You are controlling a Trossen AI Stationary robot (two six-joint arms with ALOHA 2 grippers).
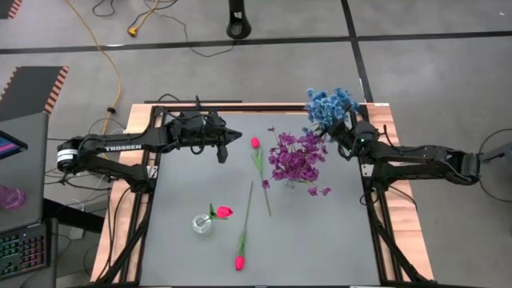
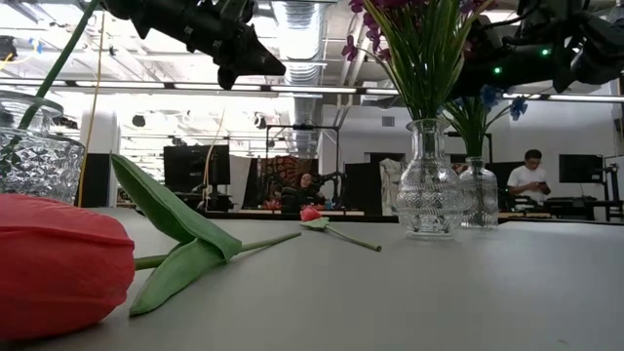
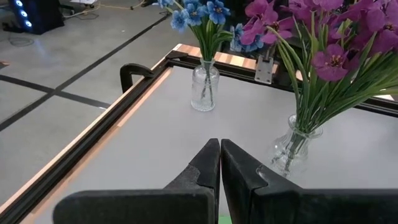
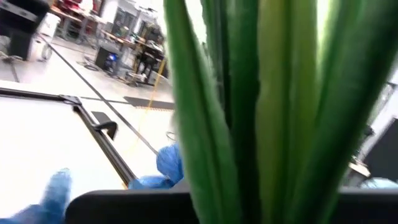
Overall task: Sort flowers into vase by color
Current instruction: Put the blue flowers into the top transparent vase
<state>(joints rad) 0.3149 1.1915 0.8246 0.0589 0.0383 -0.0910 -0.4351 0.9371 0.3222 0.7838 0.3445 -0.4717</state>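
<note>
Flowers: the blue flowers [image 1: 330, 105] are standing in a glass vase [image 3: 204, 87] at the far right corner of the worktop [image 1: 320, 240]; the purple flowers [image 1: 298, 157] are filling a second glass vase [image 2: 429, 185] nearer the middle
Pink buds: one pink tulip [image 1: 255, 143] is lying flat just left of the purple bunch, its stem running toward the near edge; another loose tulip [image 1: 239, 262] is lying by the near edge with its stem pointing up the worktop; a third bud [image 1: 224, 212] is sitting in a small round vase [image 1: 202, 224] at the near left
Left claw [image 1: 234, 135]: it is hovering above the far left part of the worktop, pointing toward the purple bunch; in its wrist view the two fingers [image 3: 205, 168] are pressing together with nothing between them
Right claw [image 1: 340, 132]: it is sitting high at the blue bunch, by the far right corner; its wrist view is filling up with green stems [image 4: 261, 106] and blue petals right against the camera; the fingers are closed, though I cannot make out whether a stem is caught between them
Beyond the worktop: a person [image 2: 531, 178] is sitting at a desk in the room behind
</note>
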